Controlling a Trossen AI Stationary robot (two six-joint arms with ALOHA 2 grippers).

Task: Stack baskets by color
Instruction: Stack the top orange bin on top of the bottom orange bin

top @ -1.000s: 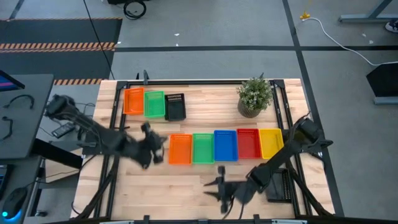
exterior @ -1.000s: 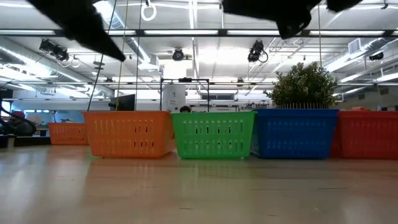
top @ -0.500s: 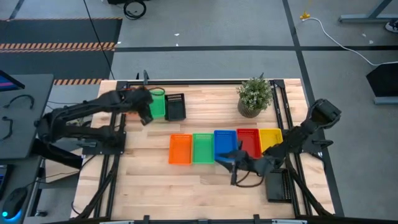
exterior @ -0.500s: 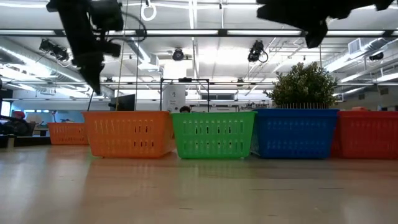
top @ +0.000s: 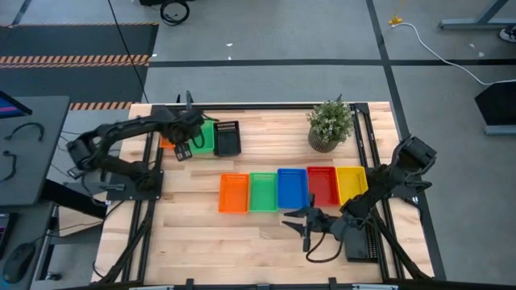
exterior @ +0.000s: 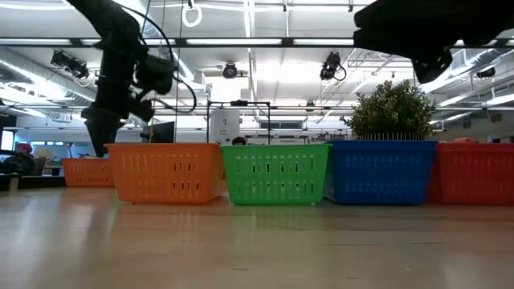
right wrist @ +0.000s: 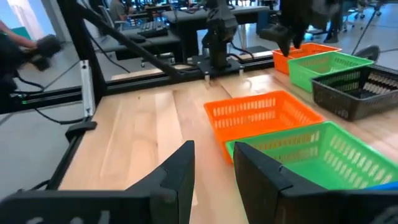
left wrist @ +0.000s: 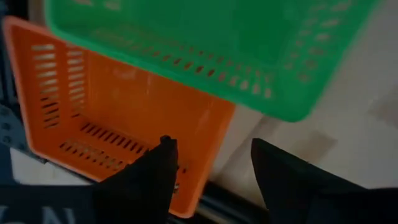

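Observation:
Three baskets stand side by side at the table's far left: orange [top: 166,135], green [top: 202,134] and black [top: 228,138]. My left gripper [top: 181,148] points down over the orange one's near end, open. In the left wrist view one finger [left wrist: 163,163] is over the orange basket's [left wrist: 106,106] inside and the other [left wrist: 273,171] outside its wall; whether they touch it I cannot tell. Several baskets sit in a row at mid-table, from orange [top: 234,193] and green [top: 263,192] to yellow [top: 351,184]. My right gripper [top: 306,226] hovers near the row's near side, open by a narrow gap [right wrist: 214,165], with nothing in it.
A potted plant [top: 329,123] stands at the far right. Another black basket [top: 363,240] lies at the near right under my right arm. Bare wood lies between the far baskets and the row, and at the near left. Metal frame rails run along both table sides.
My left gripper has swung from beside the row's orange basket toward the table's far edge, tipped to point down, and now hangs over the far-left orange basket. My right gripper has shifted a little toward the table's right edge, staying on the row's near side.

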